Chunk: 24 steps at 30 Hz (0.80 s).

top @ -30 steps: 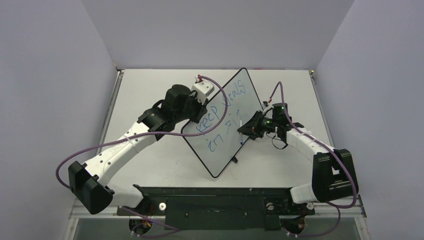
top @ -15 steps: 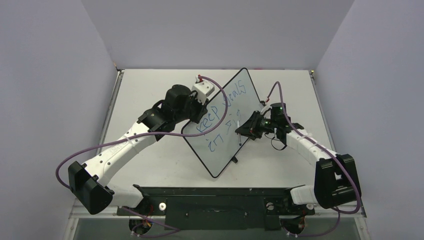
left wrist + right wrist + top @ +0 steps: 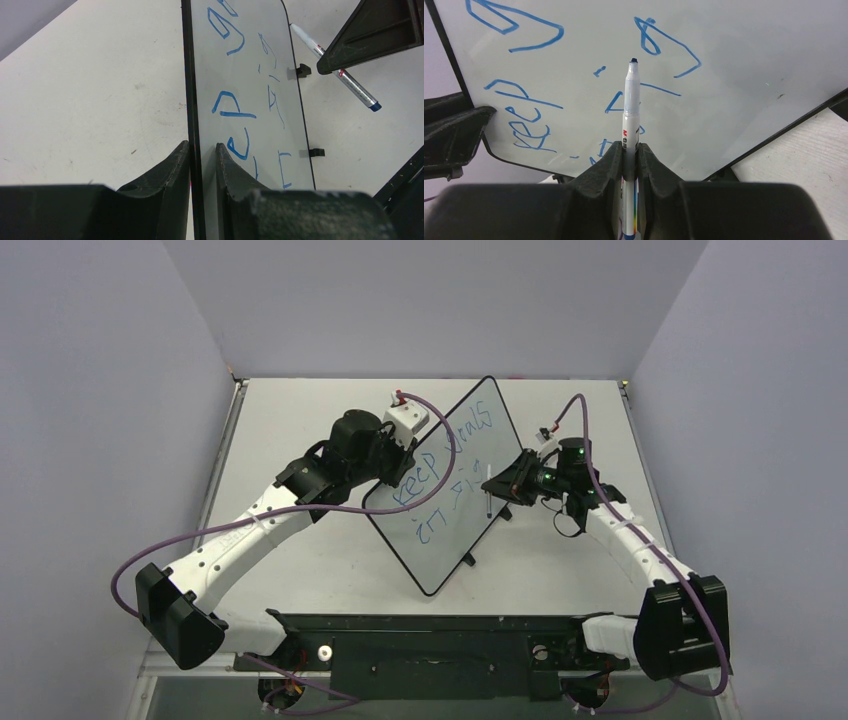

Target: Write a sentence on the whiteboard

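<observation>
The whiteboard (image 3: 440,552) stands tilted on its long edge in the middle of the table. My left gripper (image 3: 398,478) is shut on its black rim, one finger on each face (image 3: 201,146). The sentence (image 3: 440,462) runs in blue in two lines; "keep" (image 3: 531,131) reads clearly, and the second line is uneven. My right gripper (image 3: 508,486) is shut on a white marker (image 3: 631,105) with its blue tip pointing at the board (image 3: 734,65), close beside the last blue letter. Whether the tip touches the surface I cannot tell.
Two small black clip feet (image 3: 316,152) stick out from the board's lower long edge on the white table (image 3: 300,430). Grey walls close the table in at the back and on both sides. Purple cables loop off both arms.
My right gripper has shifted with the marker a little up and to the right along the board's face. The whiteboard and the left gripper have stayed put.
</observation>
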Each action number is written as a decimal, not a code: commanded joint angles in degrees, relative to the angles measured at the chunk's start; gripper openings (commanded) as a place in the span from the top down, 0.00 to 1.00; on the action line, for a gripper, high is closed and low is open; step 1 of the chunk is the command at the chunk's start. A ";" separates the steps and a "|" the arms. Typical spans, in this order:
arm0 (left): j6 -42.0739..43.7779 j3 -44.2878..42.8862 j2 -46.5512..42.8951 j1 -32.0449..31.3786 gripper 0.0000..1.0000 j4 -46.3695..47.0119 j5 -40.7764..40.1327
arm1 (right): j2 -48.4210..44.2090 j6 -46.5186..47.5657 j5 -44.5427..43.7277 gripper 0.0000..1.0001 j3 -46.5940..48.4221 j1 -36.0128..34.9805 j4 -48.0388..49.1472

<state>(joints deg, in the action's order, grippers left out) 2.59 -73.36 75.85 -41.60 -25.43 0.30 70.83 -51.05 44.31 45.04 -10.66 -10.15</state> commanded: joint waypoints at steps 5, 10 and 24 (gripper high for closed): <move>1.98 1.68 -0.31 -2.08 1.00 -5.70 3.77 | 4.20 -2.26 0.99 1.00 6.85 1.41 4.28; 1.96 1.72 -0.29 -2.32 1.00 -5.72 3.66 | 7.18 -3.17 1.83 1.00 8.43 1.43 5.82; 2.06 1.62 -0.31 -2.36 1.00 -5.78 3.40 | 11.50 -3.77 3.22 1.00 9.18 1.42 7.96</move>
<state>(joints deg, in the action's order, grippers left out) 2.76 -73.32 75.64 -42.02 -25.39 0.21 81.58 -54.72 46.24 52.71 -9.67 -5.82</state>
